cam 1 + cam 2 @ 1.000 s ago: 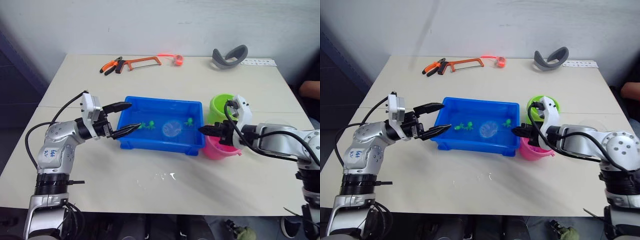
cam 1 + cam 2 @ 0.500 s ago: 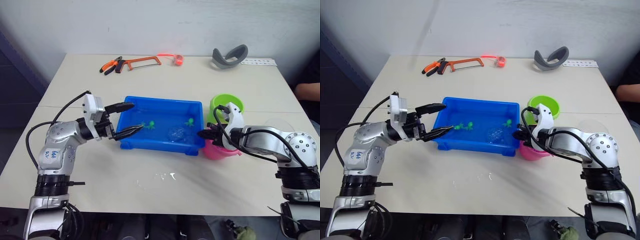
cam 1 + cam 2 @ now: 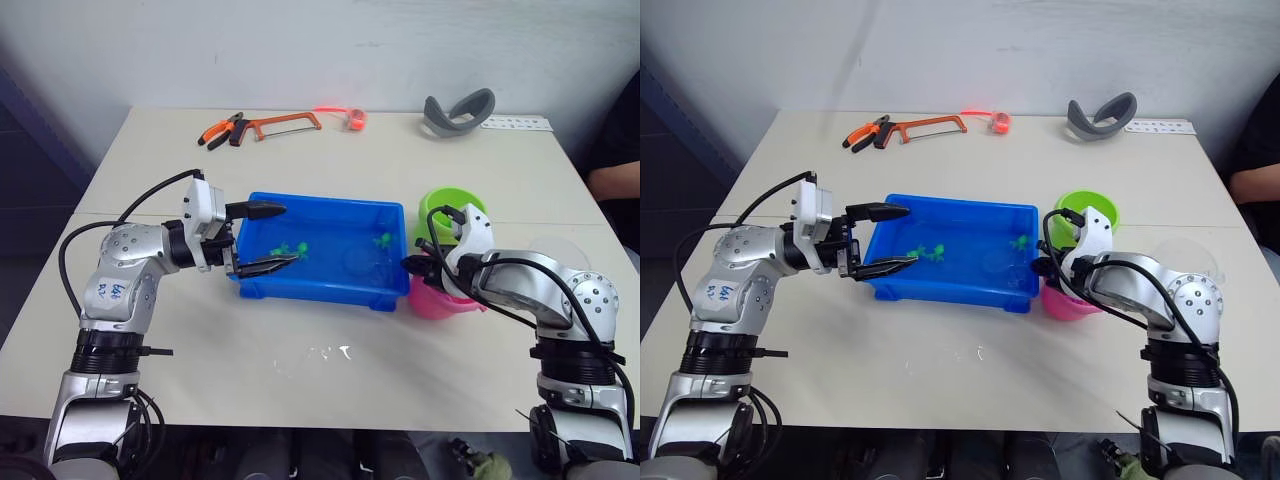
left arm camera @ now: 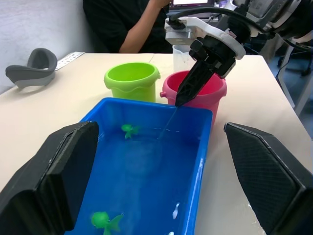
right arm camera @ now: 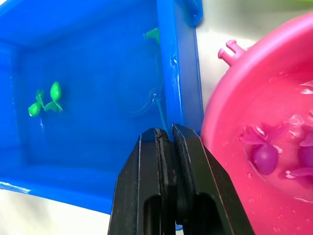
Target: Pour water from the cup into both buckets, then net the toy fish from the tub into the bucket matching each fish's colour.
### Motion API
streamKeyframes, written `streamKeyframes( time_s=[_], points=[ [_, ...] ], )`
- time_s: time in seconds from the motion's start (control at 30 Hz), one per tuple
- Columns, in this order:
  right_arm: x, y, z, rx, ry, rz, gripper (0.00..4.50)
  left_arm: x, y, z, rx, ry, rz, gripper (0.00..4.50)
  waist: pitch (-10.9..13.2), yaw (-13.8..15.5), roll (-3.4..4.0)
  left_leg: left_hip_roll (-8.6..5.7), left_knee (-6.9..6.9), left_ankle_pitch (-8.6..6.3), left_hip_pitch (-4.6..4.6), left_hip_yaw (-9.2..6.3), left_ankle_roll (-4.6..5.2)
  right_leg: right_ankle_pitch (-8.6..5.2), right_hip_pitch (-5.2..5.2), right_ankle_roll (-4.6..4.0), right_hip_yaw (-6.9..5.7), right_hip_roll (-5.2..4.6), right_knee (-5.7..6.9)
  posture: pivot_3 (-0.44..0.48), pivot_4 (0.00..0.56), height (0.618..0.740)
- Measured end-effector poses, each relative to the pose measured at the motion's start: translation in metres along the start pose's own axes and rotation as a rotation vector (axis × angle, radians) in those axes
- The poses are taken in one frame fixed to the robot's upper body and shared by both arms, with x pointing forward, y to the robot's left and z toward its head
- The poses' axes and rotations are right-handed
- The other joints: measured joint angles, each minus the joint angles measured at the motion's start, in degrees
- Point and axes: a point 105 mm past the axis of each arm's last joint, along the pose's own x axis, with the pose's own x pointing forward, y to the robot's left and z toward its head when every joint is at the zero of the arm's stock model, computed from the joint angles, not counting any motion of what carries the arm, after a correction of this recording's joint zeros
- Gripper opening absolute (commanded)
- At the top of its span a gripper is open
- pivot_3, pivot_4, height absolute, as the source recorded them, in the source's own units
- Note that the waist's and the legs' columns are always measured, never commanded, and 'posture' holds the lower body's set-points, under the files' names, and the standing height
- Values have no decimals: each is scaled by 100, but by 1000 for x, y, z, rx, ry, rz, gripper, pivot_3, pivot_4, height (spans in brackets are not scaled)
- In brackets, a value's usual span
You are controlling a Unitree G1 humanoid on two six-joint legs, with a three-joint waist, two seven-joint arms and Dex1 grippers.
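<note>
Blue tub: mid-table, your largest container, holding water and green fish, a pair near its left end, one near the far right corner. Net: hoop sunk in the tub; your right gripper is clamped on its thin handle, over the tub's right rim. Pink bucket: touching the tub's right end, with pink fish in it. Green bucket: just behind the pink one. Clear cup: right of both buckets. Left gripper: fingers spread wide, empty, over the tub's left end.
</note>
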Motion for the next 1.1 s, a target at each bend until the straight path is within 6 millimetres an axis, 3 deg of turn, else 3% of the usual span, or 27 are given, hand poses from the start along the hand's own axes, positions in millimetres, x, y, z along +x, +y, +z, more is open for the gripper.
streamKeyframes(
  time_s=[0.77,1.1],
  points=[
    [-8,6,20,2,-64,-78,0,8,-2,-3,-23,-19,-18,4473,0,6,0,-3,0,3,-21,-22,5,0,-4,0,0,-4,-10,0,150,740],
    [2,14,11,68,-34,-95,0,9,-2,-3,-23,-23,-19,4473,0,-78,1,-3,0,4,-26,-25,4,0,-8,0,-1,-4,-9,0,150,740]
  ],
)
